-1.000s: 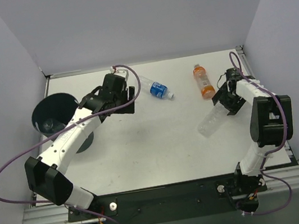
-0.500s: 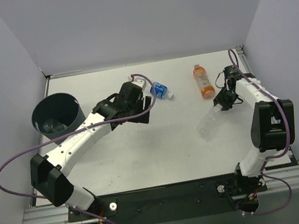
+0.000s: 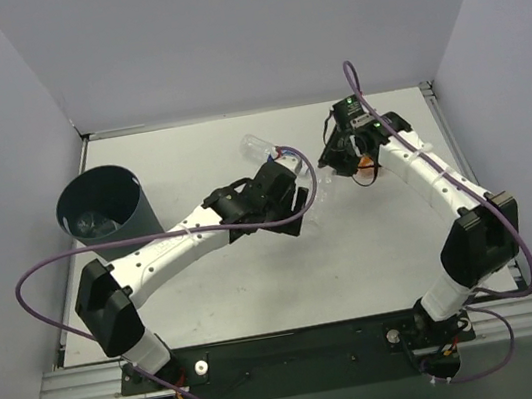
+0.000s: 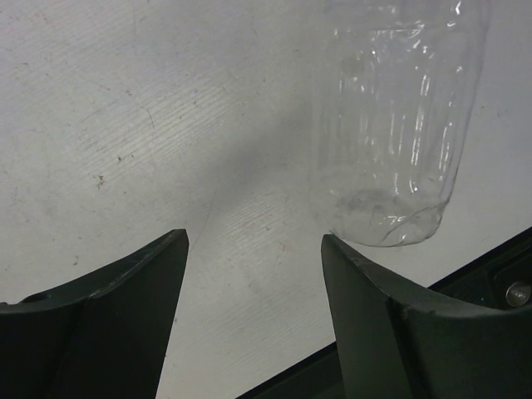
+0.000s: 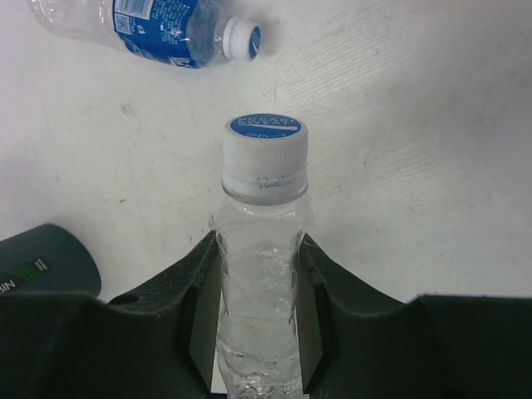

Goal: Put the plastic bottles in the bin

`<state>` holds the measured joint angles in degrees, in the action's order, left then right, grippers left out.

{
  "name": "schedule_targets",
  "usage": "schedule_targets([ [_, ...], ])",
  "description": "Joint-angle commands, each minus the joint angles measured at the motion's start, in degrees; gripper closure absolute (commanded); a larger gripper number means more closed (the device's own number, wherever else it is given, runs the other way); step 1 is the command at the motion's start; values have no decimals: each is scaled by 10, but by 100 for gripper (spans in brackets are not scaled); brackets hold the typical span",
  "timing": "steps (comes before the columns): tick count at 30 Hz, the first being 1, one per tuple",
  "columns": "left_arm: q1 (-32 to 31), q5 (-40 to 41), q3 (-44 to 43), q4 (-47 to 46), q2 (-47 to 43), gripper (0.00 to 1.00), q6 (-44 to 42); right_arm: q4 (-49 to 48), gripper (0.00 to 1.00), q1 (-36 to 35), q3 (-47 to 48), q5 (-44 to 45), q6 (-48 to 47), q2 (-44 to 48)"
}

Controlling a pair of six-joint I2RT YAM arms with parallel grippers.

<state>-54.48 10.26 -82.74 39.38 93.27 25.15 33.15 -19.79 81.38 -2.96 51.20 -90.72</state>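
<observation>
My right gripper is shut on the neck of a clear plastic bottle with a white, blue-topped cap. In the top view the right gripper hangs at the back right, over the orange bottle. The blue-labelled bottle lies on the table beyond it; its clear end shows behind my left arm. My left gripper is open above the table's middle. A clear ribbed bottle base sits just past its right finger. The dark round bin stands at the far left.
A crumpled clear bottle lies inside the bin. Grey walls close the table on the left, right and back. My left arm stretches across the table between the bin and the bottles.
The right gripper shut on the clear bottle, lifted it and carried it back and to the left. The left arm swung right, from beside the bin to the table's middle.
</observation>
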Motion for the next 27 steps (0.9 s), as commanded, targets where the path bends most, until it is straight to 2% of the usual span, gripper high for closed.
schedule_targets([
  [1, -12, 41, -37, -45, -8, 24, 25, 43, 100, -37, 51, 23, 40, -31],
  [13, -16, 90, -20, -74, -32, 23, 13, 51, 100, -86, 108, 6, 62, -75],
  [20, -16, 129, -36, -70, -15, 15, -33, 51, 100, -103, 113, -9, 72, -76],
  [27, -16, 111, -21, -115, -36, 11, -56, 51, 100, -112, 116, -20, 74, -82],
])
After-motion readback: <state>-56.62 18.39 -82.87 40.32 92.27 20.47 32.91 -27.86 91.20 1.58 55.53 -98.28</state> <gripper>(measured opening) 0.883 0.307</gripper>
